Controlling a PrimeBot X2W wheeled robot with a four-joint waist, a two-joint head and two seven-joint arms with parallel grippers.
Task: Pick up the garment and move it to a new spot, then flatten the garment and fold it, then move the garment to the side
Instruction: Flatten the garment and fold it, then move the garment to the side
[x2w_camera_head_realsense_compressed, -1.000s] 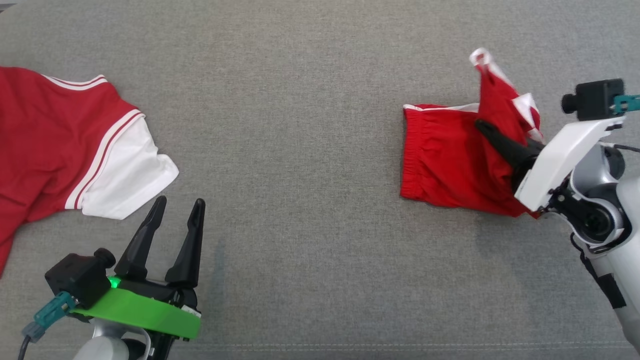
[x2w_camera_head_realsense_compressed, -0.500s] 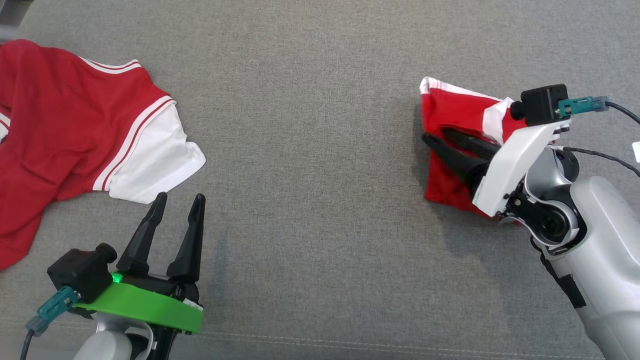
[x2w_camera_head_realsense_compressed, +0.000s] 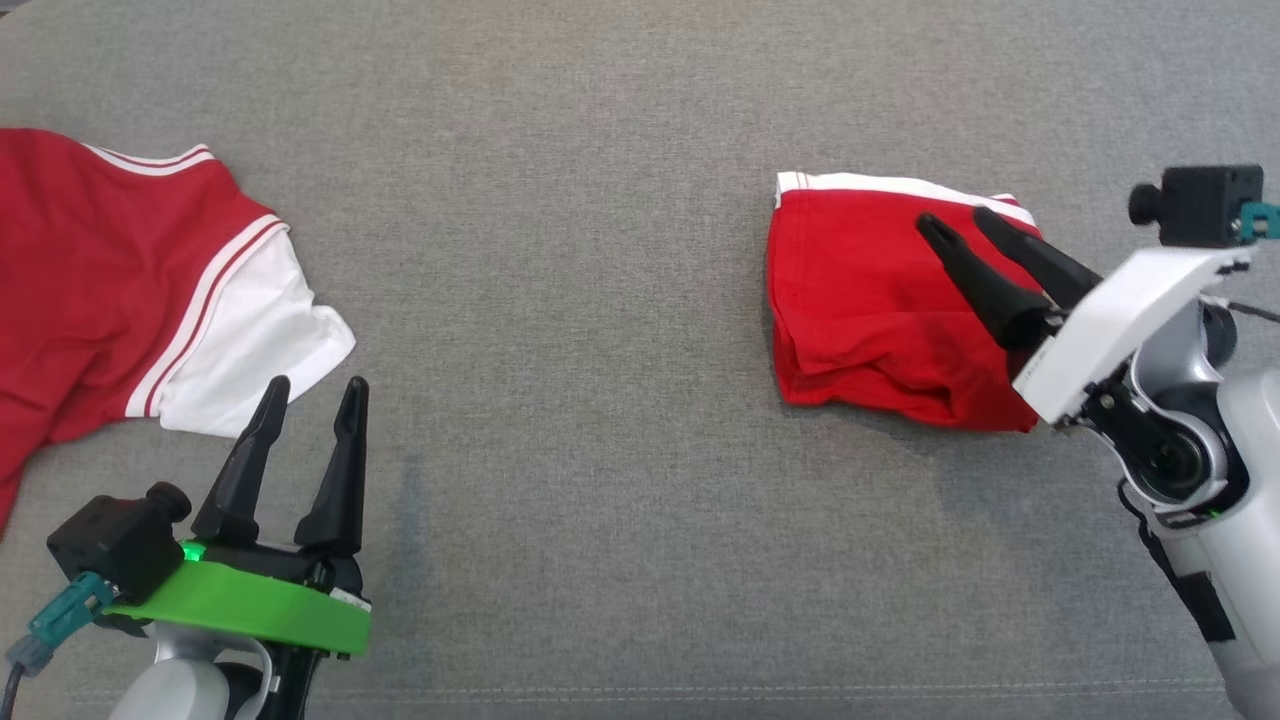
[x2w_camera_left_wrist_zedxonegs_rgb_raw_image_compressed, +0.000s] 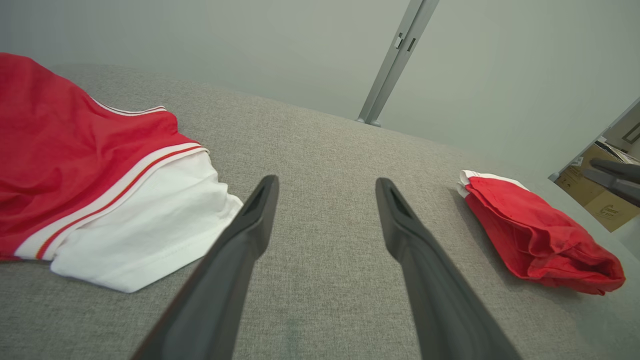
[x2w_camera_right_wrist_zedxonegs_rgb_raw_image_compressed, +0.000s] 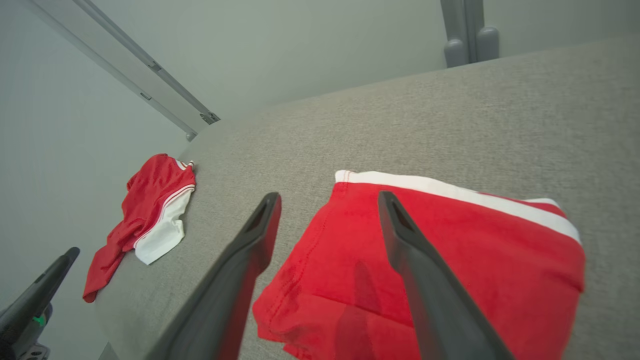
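Right hand (x2w_camera_head_realsense_compressed: 953, 216) stands open and empty, fingers over the folded garment (x2w_camera_head_realsense_compressed: 860, 310), which lies at the right of the counter (x2w_camera_head_realsense_compressed: 600, 300). Your left hand (x2w_camera_head_realsense_compressed: 317, 385) is open too, near the shirt (x2w_camera_head_realsense_compressed: 120, 270). Risk, as judged: if you grip only the top layer, the loose, bulging near edge unfolds as you shift it. Dragging could also rumple it.
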